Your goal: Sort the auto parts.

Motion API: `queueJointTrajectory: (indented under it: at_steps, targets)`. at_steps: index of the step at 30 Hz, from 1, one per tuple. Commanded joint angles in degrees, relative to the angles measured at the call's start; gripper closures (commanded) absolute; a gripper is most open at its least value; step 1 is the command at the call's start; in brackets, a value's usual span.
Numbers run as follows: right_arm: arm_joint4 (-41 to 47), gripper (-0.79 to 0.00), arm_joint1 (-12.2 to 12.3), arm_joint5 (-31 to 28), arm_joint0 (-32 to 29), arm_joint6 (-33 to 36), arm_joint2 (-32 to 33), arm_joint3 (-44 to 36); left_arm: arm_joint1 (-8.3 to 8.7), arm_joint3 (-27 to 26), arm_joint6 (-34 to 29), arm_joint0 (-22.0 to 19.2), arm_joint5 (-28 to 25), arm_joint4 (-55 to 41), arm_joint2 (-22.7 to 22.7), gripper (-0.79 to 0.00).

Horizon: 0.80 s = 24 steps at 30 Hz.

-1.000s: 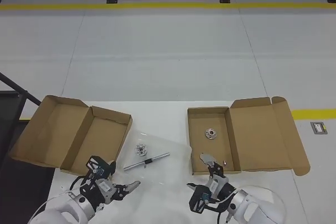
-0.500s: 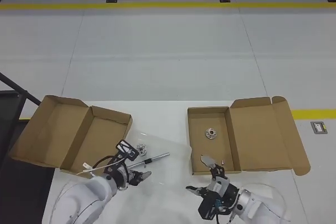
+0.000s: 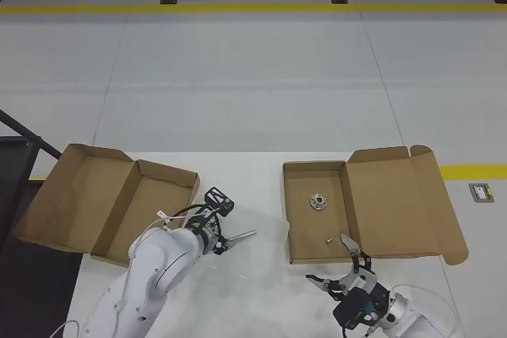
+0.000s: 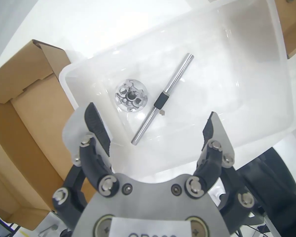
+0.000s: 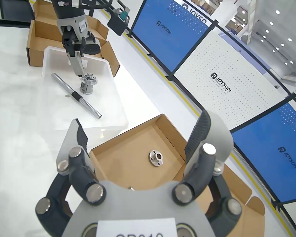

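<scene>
A clear plastic tray sits on the white table with a brown cardboard box on each side of it. The left box stands just beside one short wall of the tray. The right box is near the opposite wall and holds a small flanged disc and a tiny screw. Inside the tray a steel rod with a black collar lies diagonally across the floor. A toothed hub stands upright just beside the rod, not touching it, on the side toward the left box, and a tiny fleck lies by the collar. The left pincer hangs over the tray, jaws spread wide and gripping nothing. One fingertip is well above the hub's top rim, not touching it, and that finger sits close to the tray wall on the left-box side. The rod lies under the gap between the jaws. The right pincer is well apart from the tray, off the right box's near side, jaws wide apart and empty. Open tray floor stretches from the rod to the wall on the right-box side.
</scene>
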Motion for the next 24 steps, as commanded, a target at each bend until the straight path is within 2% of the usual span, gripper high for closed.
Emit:
queueJointTrajectory:
  at_steps: [1,14,24]
  targets:
    - [0.0,-0.785,0.0,0.0,0.0,0.0,0.0,0.0,-0.09,2.3,1.1,0.2,2.2,5.8,1.4,-0.785]
    - [0.0,-0.785,0.0,0.0,0.0,0.0,0.0,0.0,-3.41,16.7,-1.6,-10.8,6.2,2.4,8.8,-0.785]
    - [0.0,-0.785,0.0,0.0,0.0,0.0,0.0,0.0,-5.62,25.9,0.8,-15.6,8.9,0.3,11.7,-0.785]
